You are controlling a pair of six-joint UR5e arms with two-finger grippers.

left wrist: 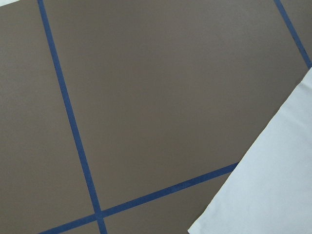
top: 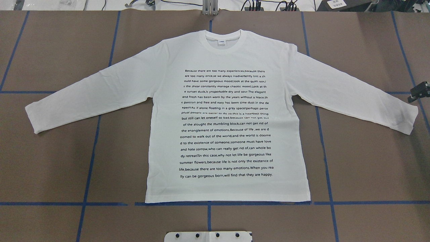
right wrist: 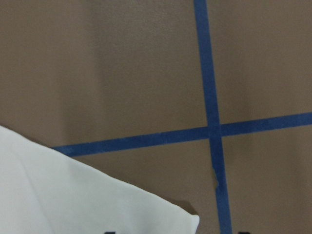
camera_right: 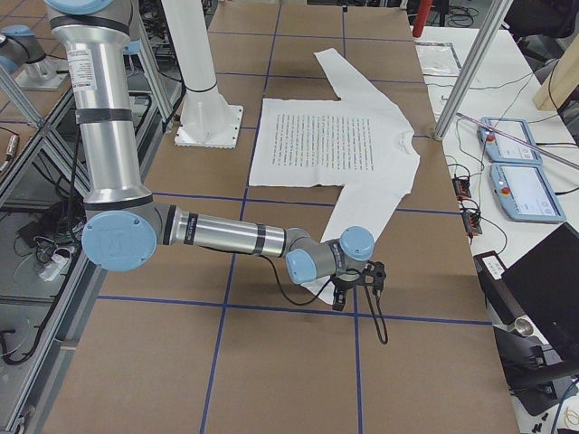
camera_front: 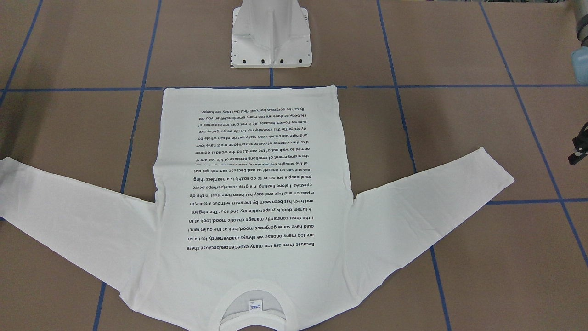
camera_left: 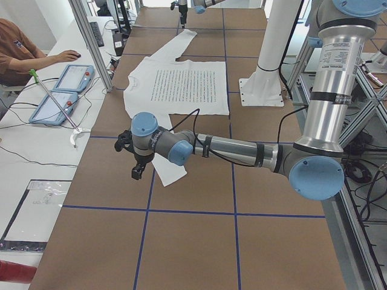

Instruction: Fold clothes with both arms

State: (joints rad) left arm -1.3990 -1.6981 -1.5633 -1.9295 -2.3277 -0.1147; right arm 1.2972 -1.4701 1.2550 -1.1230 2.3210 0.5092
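The clothes are one white long-sleeved T-shirt, lying flat and text side up, with both sleeves spread and the collar far from the robot. My left gripper is raised just beyond the cuff on its side. Only an edge of it shows in the front view, but it is open. The left wrist view holds only that cuff and table. My right gripper sits just off the other cuff, half cut off by the frame, but it is open. Neither gripper holds cloth.
The white metal pedestal stands just past the shirt's hem. The brown table carries a blue tape grid. A person sits at a side desk with teach pendants. Aluminium frame posts rise along the table's far edge.
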